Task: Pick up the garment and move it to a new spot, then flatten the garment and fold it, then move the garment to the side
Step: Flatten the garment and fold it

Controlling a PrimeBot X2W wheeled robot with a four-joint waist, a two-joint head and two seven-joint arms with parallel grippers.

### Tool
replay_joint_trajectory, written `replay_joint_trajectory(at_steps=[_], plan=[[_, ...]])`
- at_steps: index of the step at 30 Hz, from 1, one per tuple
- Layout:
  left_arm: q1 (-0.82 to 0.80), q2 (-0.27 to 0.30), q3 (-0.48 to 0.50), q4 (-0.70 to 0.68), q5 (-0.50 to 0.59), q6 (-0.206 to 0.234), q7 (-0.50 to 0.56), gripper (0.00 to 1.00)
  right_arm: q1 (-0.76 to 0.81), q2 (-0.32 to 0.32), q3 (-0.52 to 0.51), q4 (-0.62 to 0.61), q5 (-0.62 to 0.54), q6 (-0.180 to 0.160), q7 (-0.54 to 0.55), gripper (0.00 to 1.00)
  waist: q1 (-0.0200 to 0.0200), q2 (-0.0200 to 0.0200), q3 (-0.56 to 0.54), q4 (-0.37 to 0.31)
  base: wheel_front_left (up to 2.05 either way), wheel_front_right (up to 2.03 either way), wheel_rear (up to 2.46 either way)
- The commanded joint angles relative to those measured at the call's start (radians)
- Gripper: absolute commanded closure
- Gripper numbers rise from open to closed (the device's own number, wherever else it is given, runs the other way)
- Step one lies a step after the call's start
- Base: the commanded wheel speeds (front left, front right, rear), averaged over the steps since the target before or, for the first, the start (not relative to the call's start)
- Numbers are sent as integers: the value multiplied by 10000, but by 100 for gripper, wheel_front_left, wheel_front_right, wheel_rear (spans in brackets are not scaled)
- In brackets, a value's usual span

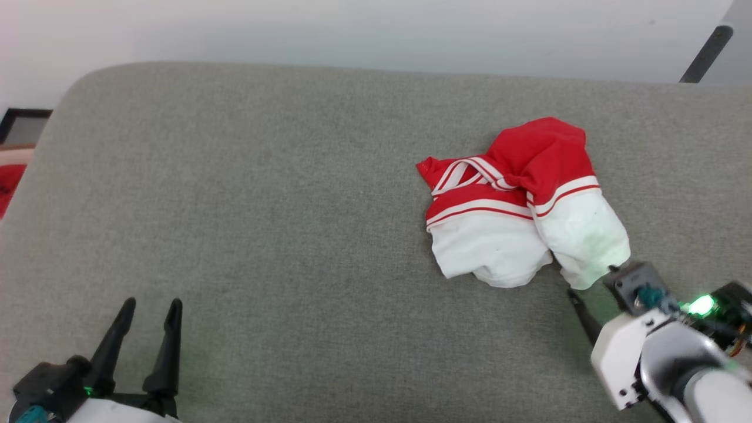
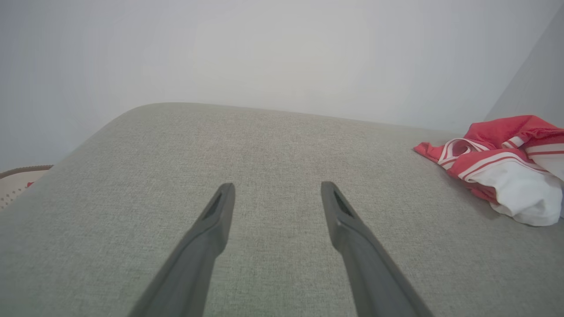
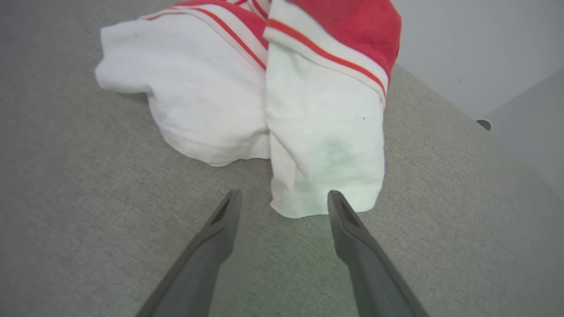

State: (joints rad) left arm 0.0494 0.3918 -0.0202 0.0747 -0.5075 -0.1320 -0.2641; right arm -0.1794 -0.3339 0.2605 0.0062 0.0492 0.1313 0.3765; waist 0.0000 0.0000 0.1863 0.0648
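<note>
The garment (image 1: 523, 200) lies crumpled on the right half of a grey upholstered surface (image 1: 264, 205), red body at the back, two white sleeves toward me, striped trim between them. My right gripper (image 1: 592, 283) sits at the near tip of the right sleeve. In the right wrist view this gripper (image 3: 284, 196) is open, its fingertips hovering just short of the sleeve's hem on the garment (image 3: 308, 110). My left gripper (image 1: 150, 302) stands open at the lower left over bare fabric, far from the shirt. The left wrist view shows its fingers (image 2: 220, 211) spread, with the garment (image 2: 506, 167) far right.
A pale wall runs behind the grey surface, whose rounded back-left corner (image 1: 88, 82) drops off. A dark slanted pole (image 1: 705, 56) stands at the top right. Something red (image 1: 9, 188) and a dark frame (image 1: 17, 123) lie beyond the left edge.
</note>
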Motion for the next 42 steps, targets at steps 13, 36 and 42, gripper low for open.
replay_joint_trajectory(at_steps=[13, 36, 42], plan=[[-839, 199, -448, -36, -468, 26, 2, 0, -1688, -1738, 1457, -700, 1441, -10, 3854, 0, 0, 0, 1238, 603, 0, 0, 0], [-1018, 609, -449, -214, -718, 26, 2, 0, -2245, 666, -2856, -2143, 2776, -8, 2586, 100, 0, 0, 1671, -18, 0, 0, 0], [-1283, 873, -676, -317, -872, 26, 2, 0, -3863, 2252, -5731, -1053, 2844, -8, 2612, 100, 0, 0, 2100, -21, 0, 0, 0]])
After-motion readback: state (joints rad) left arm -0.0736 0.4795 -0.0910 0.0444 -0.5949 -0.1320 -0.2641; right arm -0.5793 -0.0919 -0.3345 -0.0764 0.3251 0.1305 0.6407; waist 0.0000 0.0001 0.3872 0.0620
